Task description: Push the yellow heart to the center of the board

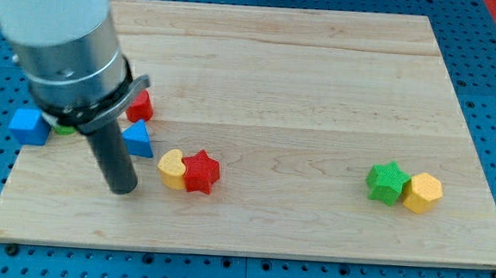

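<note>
The yellow heart lies on the wooden board at lower left of centre, touching a red star on its right. My tip is on the board to the left of the yellow heart, a short gap away. The dark rod rises from it up into the grey arm at the view's top left.
A blue triangular block sits just right of the rod, a red block above it. A blue cube and a partly hidden green block lie at the left edge. A green star touches a yellow hexagon at right.
</note>
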